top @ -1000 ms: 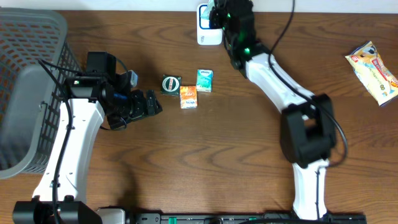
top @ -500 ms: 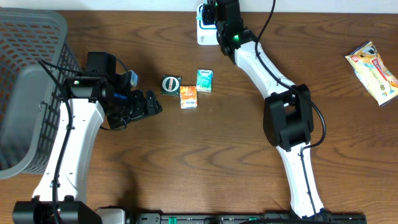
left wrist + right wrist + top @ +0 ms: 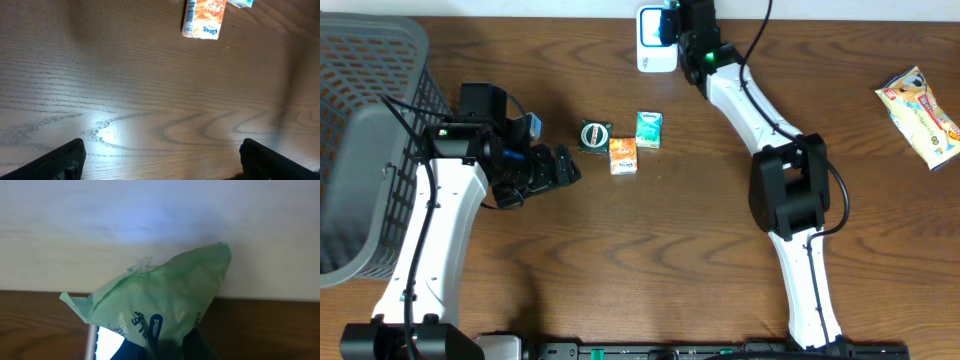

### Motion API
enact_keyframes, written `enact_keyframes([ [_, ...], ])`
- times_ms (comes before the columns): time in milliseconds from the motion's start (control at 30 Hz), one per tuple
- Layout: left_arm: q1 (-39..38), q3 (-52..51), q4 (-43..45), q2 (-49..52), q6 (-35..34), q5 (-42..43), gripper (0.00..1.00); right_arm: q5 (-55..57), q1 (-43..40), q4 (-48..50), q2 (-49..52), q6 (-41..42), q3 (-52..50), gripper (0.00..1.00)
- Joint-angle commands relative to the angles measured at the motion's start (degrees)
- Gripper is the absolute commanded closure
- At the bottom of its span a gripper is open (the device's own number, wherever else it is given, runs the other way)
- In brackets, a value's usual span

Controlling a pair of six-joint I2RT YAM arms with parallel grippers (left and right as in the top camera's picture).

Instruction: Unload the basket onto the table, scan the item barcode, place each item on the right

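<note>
At the far left of the table [image 3: 670, 260] stands a grey basket [image 3: 360, 150]. Beside it the left end effector [image 3: 558, 168] hangs well above bare wood with its jaws spread wide and nothing between them. Just to its right lie a dark square box, an orange packet [image 3: 623, 155] and a teal packet [image 3: 649, 129], close together and untouched.

Further right, at the back edge, the white scanner [image 3: 655, 40] stands upright. The right end effector [image 3: 674, 24] is pressed in just beside it, clenched on a crumpled green packet [image 3: 160, 305]. The wrist view shows the packet pinched from below and held up against the pale wall, and the bright patch at its lower left appears to be the scanner's lit face. Well apart at the far right lies a snack bag [image 3: 920, 113].

The step in hand looks like the presentation itself, with the item at the reader. The next move likely calls for carrying the packet away to the right and letting it go.
</note>
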Motion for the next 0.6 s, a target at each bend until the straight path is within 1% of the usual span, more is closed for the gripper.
enact_keyframes([
  [0,-0.13,-0.11,-0.13,0.42,0.76,0.33,0.03,1.14,-2.45,-2.60,-5.44,2.56,1.49,0.99],
  [200,-0.13,-0.11,-0.13,0.42,0.76,0.33,0.02,2.19,-9.62,-14.97,-10.80,1.95,1.49,0.99],
  [300,-0.13,-0.11,-0.15,0.42,0.76,0.33,0.02,2.16,-13.99,-22.16,-11.85,-3.10,1.49,0.99],
  [433,-0.13,-0.11,-0.13,0.42,0.76,0.33,0.02,2.21,-20.06,-34.60,-11.56,-12.76,1.20,0.99],
  [500,-0.13,-0.11,-0.13,0.42,0.76,0.33,0.02,2.23,-22.99,-39.08,-11.50,-15.06,0.50,0.99],
  [567,-0.13,-0.11,-0.13,0.42,0.76,0.33,0.02,2.21,-26.03,-41.64,-11.50,-15.58,-0.76,0.99],
])
